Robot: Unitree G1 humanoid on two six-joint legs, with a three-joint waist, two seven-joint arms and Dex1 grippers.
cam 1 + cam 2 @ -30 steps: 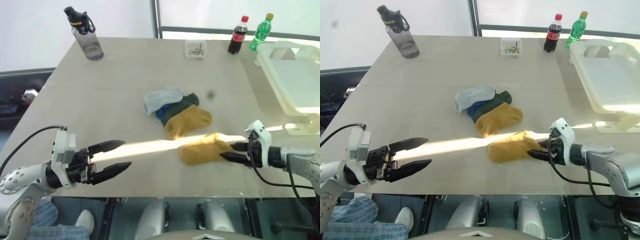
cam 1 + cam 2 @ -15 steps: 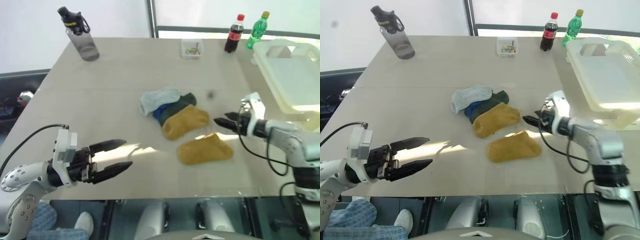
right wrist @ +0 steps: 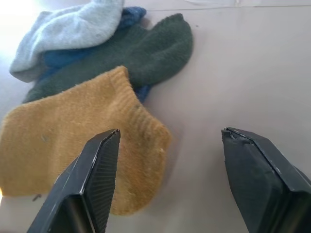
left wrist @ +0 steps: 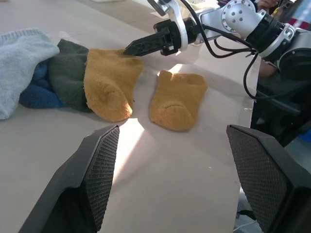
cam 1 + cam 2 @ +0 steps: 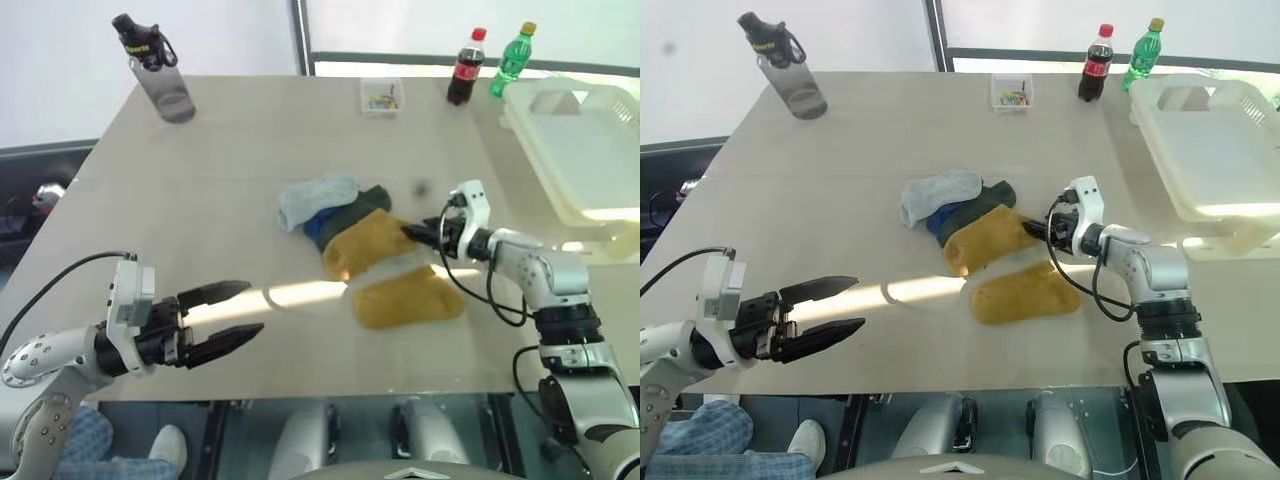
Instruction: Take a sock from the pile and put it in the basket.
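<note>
The right gripper [image 5: 412, 234], fingers apart and empty, reaches the mustard sock [image 5: 365, 245] at the pile's [image 5: 340, 215] edge. The left gripper [image 5: 240, 312] hangs open over the table [image 5: 250, 150].

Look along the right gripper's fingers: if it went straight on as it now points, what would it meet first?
Probably the mustard sock at the pile's near edge. The right gripper, open, points at its cuff, seemingly just short of it; depth is unclear.

Pile [image 5: 345, 215]: mustard-yellow, dark green, bright blue, light blue socks. Basket [image 5: 585, 140] cream-white. Surface [image 5: 240, 150] beige; bottles red-capped [image 5: 462, 68] and green [image 5: 510, 62].
</note>
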